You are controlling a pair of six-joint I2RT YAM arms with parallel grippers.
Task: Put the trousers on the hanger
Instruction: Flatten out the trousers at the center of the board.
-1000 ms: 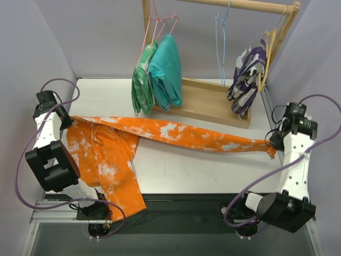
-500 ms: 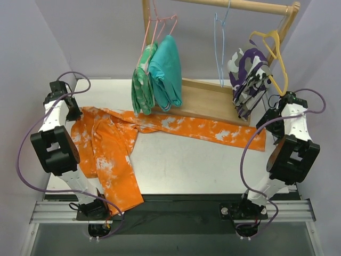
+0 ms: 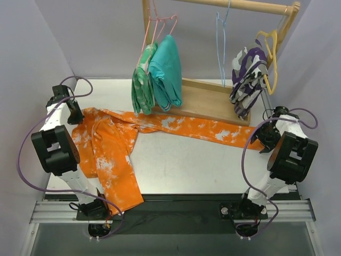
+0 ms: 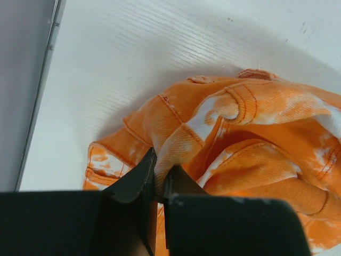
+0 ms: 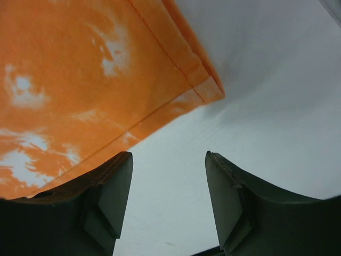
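Observation:
The orange trousers (image 3: pixel 176 125) lie spread across the white table, waist end at the left and one leg running right in front of the rack. My left gripper (image 3: pixel 74 114) is at the waist end; in the left wrist view it (image 4: pixel 160 176) is shut on a fold of the trousers (image 4: pixel 256 112). My right gripper (image 3: pixel 265 140) sits low at the leg's end. In the right wrist view it (image 5: pixel 168 160) is open over bare table, with the hem (image 5: pixel 205 88) just ahead of its fingers. The light-blue hanger (image 3: pixel 221 48) hangs bare on the rod.
A wooden rack with a base (image 3: pixel 208 101) and top rod (image 3: pixel 240 5) stands at the back. Pink hangers carry a teal garment (image 3: pixel 166 69) and a green one (image 3: pixel 143 85). A yellow hanger (image 3: pixel 272 50) holds a purple-and-white garment (image 3: pixel 246 74) just above my right arm.
My right gripper has let go of the leg's end and opened; the leg now lies flat. Both arms moved in toward the middle. The purple garment and yellow hanger swung.

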